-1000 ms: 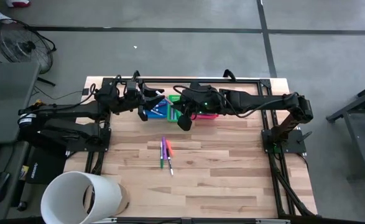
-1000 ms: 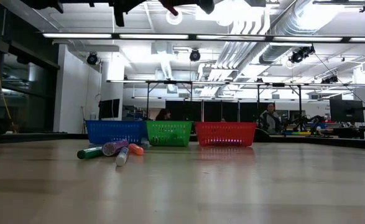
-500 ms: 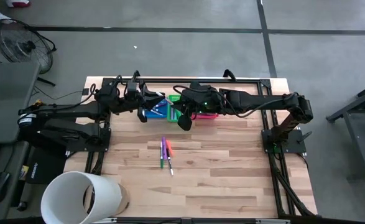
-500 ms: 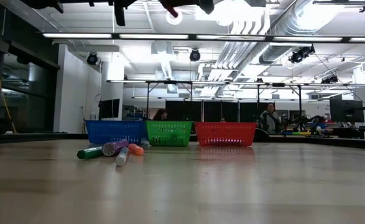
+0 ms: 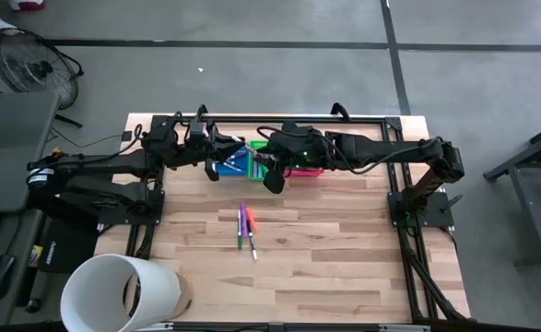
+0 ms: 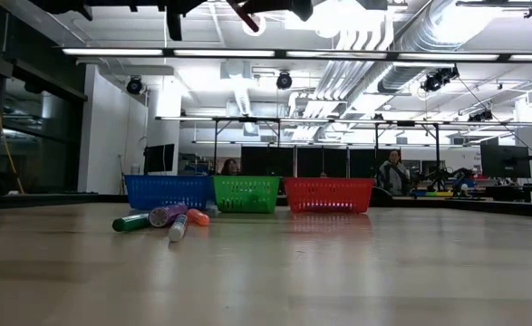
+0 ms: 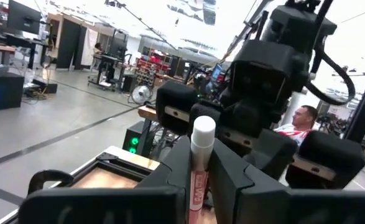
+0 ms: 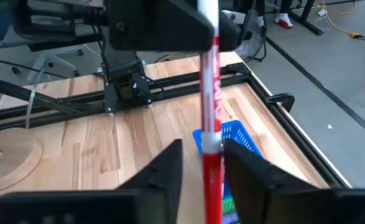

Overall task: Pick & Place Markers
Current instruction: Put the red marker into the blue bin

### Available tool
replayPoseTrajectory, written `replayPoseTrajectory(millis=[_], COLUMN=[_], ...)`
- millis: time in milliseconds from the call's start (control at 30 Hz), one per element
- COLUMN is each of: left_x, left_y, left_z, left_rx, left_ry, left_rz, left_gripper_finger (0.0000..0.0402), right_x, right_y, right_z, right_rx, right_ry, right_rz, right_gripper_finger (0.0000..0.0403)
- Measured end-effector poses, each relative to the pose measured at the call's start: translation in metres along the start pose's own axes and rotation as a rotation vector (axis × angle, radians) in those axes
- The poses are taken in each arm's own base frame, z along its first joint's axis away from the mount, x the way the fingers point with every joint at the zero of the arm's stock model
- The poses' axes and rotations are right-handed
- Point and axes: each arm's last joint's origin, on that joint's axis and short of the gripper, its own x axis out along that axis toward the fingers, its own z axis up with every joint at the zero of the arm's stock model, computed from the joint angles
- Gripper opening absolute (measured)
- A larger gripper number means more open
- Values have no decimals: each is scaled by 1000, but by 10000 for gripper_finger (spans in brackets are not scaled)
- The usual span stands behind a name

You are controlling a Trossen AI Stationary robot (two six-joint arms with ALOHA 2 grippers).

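A light wooden table (image 5: 344, 258) fills the scene from above, with a large white cylinder (image 5: 113, 293) standing at its near left corner. Near the middle of the table lies a small cluster of loose markers (image 5: 245, 226), among them purple, green, orange and white ones, lying close together; from table height the same cluster (image 6: 161, 219) sits in front of the baskets. Beyond them, along the far edge, three small mesh baskets stand side by side: a blue basket (image 6: 169, 192), a green basket (image 6: 246, 194) and a red basket (image 6: 329, 195). High above the baskets the two dark arms meet. The left gripper (image 7: 198, 180) is closed on a red marker (image 7: 200, 162) with a white end, its fingers pressed against the barrel on both sides. The right gripper (image 8: 204, 168) sits around the same red marker (image 8: 211, 99), its fingers slightly parted with narrow gaps beside the barrel, so it no longer seems to pinch it, though whether it still touches cannot be told. Far behind the table, in the room, a person (image 6: 393, 170) is seated at a desk.
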Motion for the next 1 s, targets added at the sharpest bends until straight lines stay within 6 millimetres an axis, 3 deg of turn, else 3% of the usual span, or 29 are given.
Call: replayPoseTrajectory(millis=[133,300,467,667,1000], left_x=[0,-2,-4,-8,-20], left_y=[2,7,15,25,37], left_z=[-2,-6,-12,-24,-48], left_rx=[2,-15,-109,-241,-551], left_ry=[15,22,23,7,-126], left_rz=[37,207,419,689,1033], left_gripper_finger=[26,26,26,26,26], right_x=[-3,-21,-48,-72,-78], right_y=[-3,-12,-24,-34,-52], right_z=[-2,-4,-11,-21,-31], right_rx=[-1,26,11,-4,-90], right_ry=[19,64,148,238,375], right_rz=[-62,-254,-489,-641,-749], right_gripper_finger=[158,186,188,183,183])
